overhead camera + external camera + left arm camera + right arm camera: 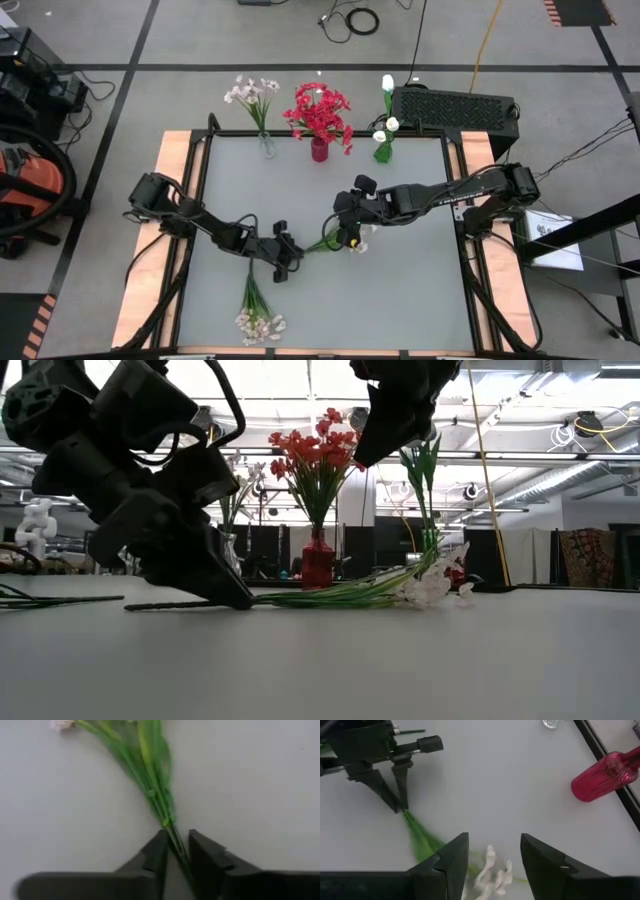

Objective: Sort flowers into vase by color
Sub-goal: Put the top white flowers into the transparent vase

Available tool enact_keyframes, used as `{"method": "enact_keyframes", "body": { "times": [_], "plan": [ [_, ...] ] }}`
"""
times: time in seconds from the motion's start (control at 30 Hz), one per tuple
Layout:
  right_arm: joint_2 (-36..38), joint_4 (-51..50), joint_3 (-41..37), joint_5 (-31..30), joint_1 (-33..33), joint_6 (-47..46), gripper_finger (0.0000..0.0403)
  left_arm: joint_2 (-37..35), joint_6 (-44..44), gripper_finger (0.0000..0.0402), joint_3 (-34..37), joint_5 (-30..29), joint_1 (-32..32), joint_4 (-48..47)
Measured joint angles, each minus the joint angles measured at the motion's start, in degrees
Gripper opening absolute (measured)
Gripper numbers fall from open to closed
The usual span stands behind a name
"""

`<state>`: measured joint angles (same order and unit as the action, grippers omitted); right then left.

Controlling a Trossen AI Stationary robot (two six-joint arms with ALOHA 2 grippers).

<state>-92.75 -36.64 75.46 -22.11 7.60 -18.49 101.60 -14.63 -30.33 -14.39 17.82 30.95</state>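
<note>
A flower with a green stem, long leaves and pale blossoms lies flat mid-table. My left gripper is down at the table on its stem end, shut on it. My right gripper hangs open well above the blossoms and touches nothing. A second pale-blossomed flower lies near the front edge. At the far edge stand a clear vase with pinkish-white blossoms, a red vase with red blooms and a green vase with white buds. My left gripper pinches the bare lower stem, just below the leaves, between its two fingers. The fingers slant down from the table's left side, their tips at the table top. A short piece of stem sticks out behind them. The flower lies flat on the table.
Black rails frame the grey table top, with wooden side boards. A black box sits beyond the far right corner. Bare grey surface lies between the flower and the vases.
</note>
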Motion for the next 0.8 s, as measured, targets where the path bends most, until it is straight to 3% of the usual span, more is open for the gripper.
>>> {"method": "enact_keyframes", "body": {
  "times": [0.1, 0.33, 0.43, 0.57, 0.8],
  "plan": [
    [0.0, 0.0, 0.0, -0.01, 0.0, -0.36, 0.0171, 0.0, 1.33, 0.002, 0.0, -0.35, -0.07, -0.28],
    [0.28, -0.16, 0.0, -0.24, 0.0, 0.73, 0.0171, -5.62, 5.15, 0.0018, 0.37, -0.64, -0.81, -7.03],
    [2.13, -0.65, 0.0, -2.59, 0.01, 1.5, 0.0171, -14.53, 6.47, 0.0013, 0.32, -0.66, -1.62, -15.82],
    [6.99, -1.05, 0.0, -10.16, 1.34, 1.62, 0.0171, -29.07, 7.81, 0.0012, 0.32, -0.74, -2.27, -29.89],
    [13.79, -3.7, 0.01, -20.63, 7.14, -1.04, 0.0171, -56.5, 11.17, 0.0011, 0.28, -6.21, -2.32, -41.55]
  ]
}}
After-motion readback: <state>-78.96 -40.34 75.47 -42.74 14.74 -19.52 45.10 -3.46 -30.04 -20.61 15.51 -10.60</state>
